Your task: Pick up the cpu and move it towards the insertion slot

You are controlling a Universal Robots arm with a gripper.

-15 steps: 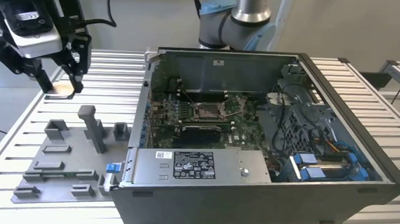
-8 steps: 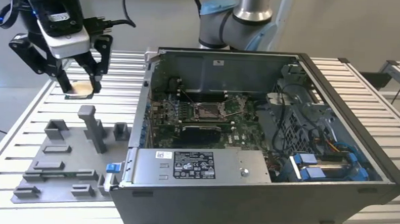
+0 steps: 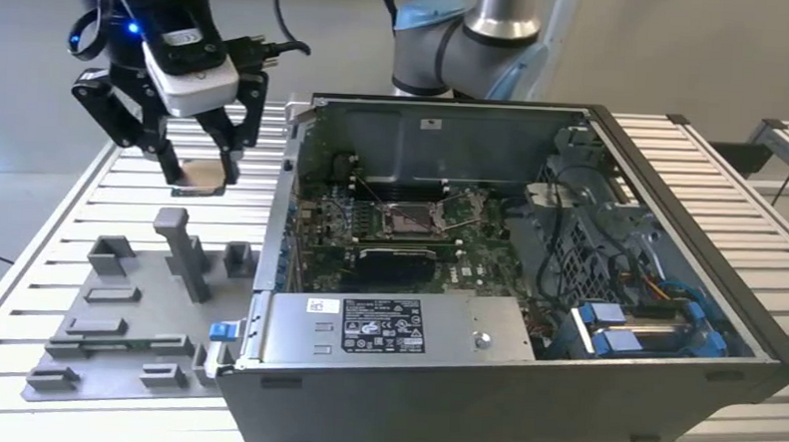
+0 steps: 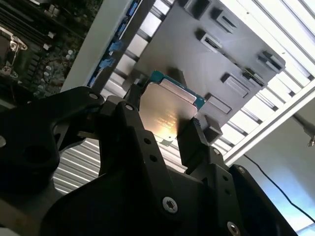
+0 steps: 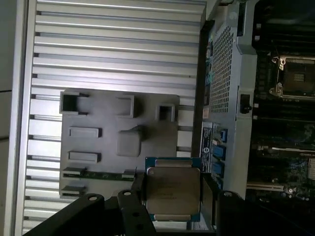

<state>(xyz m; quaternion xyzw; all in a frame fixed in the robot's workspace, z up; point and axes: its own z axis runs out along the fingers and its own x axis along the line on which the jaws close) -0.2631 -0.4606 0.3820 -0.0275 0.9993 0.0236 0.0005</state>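
Black two-finger gripper [image 3: 200, 171], fingers closed on edges of thin silvery square cpu [image 5: 172, 189] w/ teal rim, aloft near grey plastic fixture plate [image 3: 105, 298], well apart from metal-framed square insertion slot [image 3: 409, 219]; advisable: keep chip level, clear grey metal case wall [image 3: 290, 176].

Quick layout: open black metal PC case [image 3: 494, 395] sits on the slatted aluminium table [image 3: 33, 265], on the exterior view's right. Flat grey plastic fixture plate [image 3: 124, 319] lies on the table just beside the case, on the exterior view's left, near side. Black two-finger gripper [image 3: 198, 175] hangs above the table, farther back than the plate and left of the case, w/ the small flat square silvery cpu [image 3: 200, 171] between its fingers. Square metal-framed insertion slot [image 3: 409, 219] is on the green motherboard [image 3: 479, 270] inside the case, approx. mid. Grey arm base [image 3: 462, 44] stands behind the case.
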